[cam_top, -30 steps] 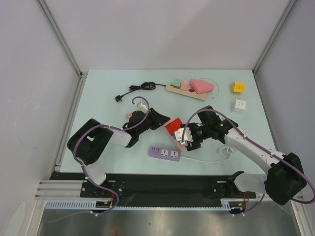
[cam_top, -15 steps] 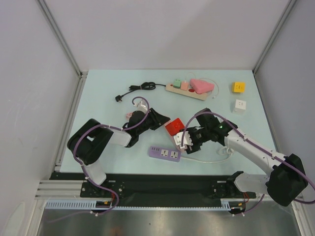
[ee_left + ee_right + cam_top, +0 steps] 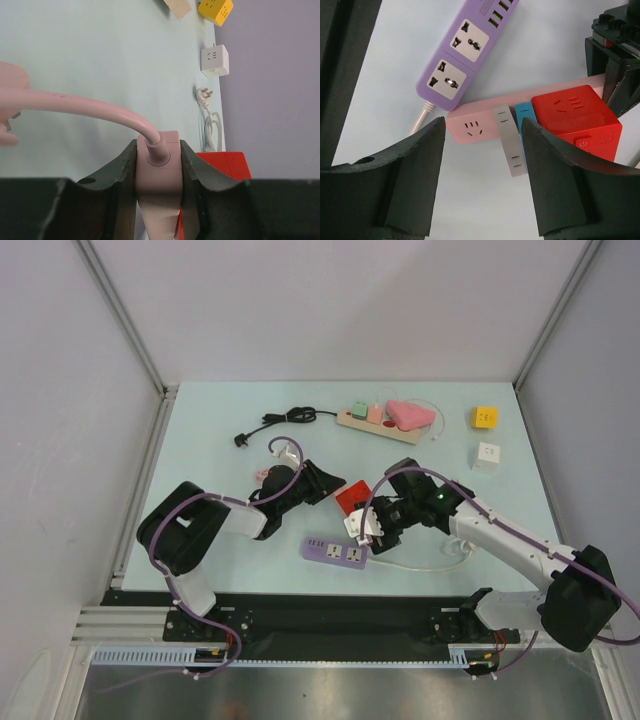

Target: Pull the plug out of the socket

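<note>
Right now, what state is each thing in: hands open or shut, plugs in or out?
Left hand, shut on pink power strip.
Right hand, open above that strip.
Pink power strip, held at its cord end.
Red cube, seated on the pink strip.
Grey plug, seated in it.
Purple power strip, visible sockets empty.
White plug, lying unplugged.

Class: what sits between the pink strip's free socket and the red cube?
A grey block and a blue block, side by side; the right wrist view shows them.
</note>
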You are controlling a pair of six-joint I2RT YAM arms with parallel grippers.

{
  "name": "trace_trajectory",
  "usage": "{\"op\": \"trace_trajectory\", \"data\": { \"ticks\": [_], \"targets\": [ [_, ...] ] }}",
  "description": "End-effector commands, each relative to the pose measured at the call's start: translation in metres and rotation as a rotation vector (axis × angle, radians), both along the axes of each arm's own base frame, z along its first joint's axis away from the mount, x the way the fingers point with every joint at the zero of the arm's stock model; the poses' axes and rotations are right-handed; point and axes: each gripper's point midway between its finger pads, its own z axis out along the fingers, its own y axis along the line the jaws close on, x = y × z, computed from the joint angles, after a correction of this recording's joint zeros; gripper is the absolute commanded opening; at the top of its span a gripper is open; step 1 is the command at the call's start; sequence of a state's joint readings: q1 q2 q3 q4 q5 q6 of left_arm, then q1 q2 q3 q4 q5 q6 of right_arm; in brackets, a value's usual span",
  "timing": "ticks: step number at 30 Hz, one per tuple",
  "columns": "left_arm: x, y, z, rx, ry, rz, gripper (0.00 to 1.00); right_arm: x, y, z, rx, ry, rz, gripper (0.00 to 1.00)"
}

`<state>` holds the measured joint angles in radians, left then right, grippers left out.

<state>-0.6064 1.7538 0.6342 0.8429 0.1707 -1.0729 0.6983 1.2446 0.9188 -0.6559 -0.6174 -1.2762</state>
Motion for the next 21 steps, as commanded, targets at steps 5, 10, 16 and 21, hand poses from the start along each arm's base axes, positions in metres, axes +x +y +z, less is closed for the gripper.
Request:
{"op": "trace_trajectory", "data": {
  "ticks": [5,10,16,21],
  "targets": [
    [0.009,-0.011,0.040,-0.080,-0.091,-0.023,0.00,0.016,0.009,0.001,-0.013,-0.048,-0.006,0.68],
    [0.009,-0.011,0.039,-0.081,-0.086,-0.024,0.00,0.013,0.006,-0.003,-0.027,-0.039,-0.008,0.66],
    [0.009,-0.011,0.037,-0.079,-0.084,-0.022,0.00,0.008,-0.004,-0.009,-0.051,-0.038,-0.021,0.63],
    [0.009,-0.010,0.036,-0.076,-0.082,-0.021,0.00,0.002,-0.011,-0.013,-0.055,-0.026,-0.031,0.61]
  ]
}}
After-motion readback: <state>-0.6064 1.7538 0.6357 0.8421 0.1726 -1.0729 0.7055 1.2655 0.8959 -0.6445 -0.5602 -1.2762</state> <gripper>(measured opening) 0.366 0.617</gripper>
